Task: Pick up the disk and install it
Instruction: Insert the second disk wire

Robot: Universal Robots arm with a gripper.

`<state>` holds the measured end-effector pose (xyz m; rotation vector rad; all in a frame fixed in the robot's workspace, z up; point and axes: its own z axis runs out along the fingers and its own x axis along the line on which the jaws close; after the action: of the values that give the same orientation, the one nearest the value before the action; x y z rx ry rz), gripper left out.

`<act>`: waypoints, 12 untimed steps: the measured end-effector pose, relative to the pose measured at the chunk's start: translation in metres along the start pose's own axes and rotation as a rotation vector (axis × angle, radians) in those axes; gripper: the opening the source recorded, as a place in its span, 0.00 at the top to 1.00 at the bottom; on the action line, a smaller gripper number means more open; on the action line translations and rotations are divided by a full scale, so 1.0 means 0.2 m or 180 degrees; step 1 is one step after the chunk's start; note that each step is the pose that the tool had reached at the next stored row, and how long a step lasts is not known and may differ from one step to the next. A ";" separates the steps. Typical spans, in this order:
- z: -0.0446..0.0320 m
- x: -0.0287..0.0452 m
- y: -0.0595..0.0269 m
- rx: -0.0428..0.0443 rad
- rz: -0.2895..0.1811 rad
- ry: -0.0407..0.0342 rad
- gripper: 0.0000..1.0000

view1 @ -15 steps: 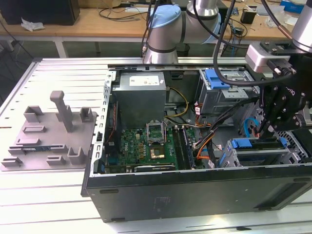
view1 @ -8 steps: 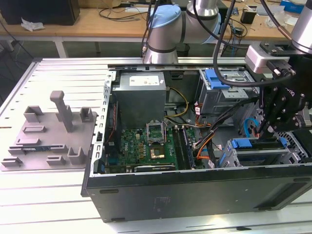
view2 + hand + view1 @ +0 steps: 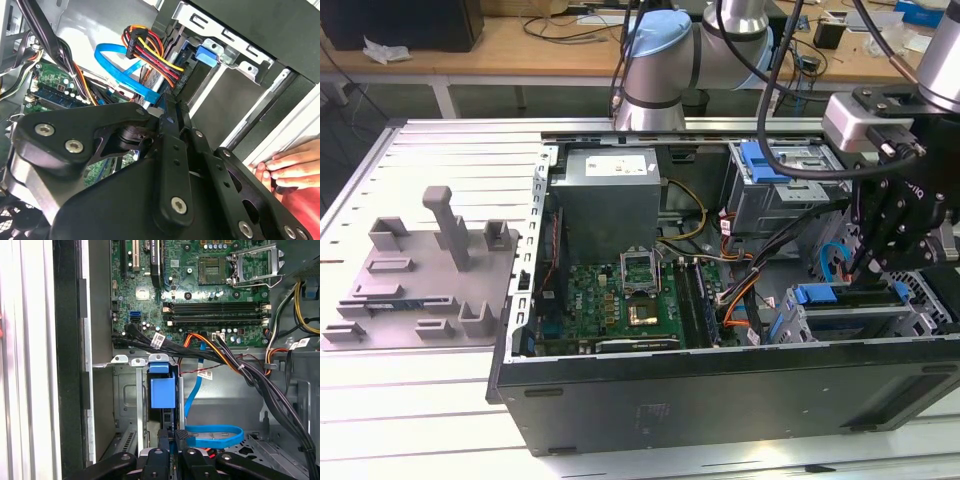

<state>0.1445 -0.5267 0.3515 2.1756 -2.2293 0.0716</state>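
Going left to right in the exterior view: the grey fixture plate (image 3: 420,285) sits on the table (image 3: 420,420) with what looks like a memory stick on it, then the open PC case (image 3: 720,390), and the pincer (image 3: 880,265) is down in the drive bay (image 3: 850,310) at the exterior view's right. In the first wrist view the disk (image 3: 163,390) stands on edge in the bay slot, pincer clenched on its end. So pickup looks done, seating probably still underway. A hand (image 3: 287,167) rests by the case edge.
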 end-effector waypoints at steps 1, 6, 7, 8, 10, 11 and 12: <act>0.001 0.000 0.000 0.0000 0.0000 0.0000 0.84; 0.006 -0.001 0.000 0.0000 0.0000 0.0000 0.84; 0.007 -0.001 0.000 0.0000 0.0000 0.0000 0.84; 0.008 -0.001 0.000 0.0000 0.0000 0.0000 0.84; 0.010 -0.001 -0.001 0.0000 0.0000 0.0000 0.84; 0.010 -0.001 -0.001 0.0000 0.0000 0.0000 0.84; 0.012 -0.001 -0.002 0.0000 0.0000 0.0000 0.84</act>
<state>0.1448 -0.5266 0.3492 2.1756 -2.2294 0.0717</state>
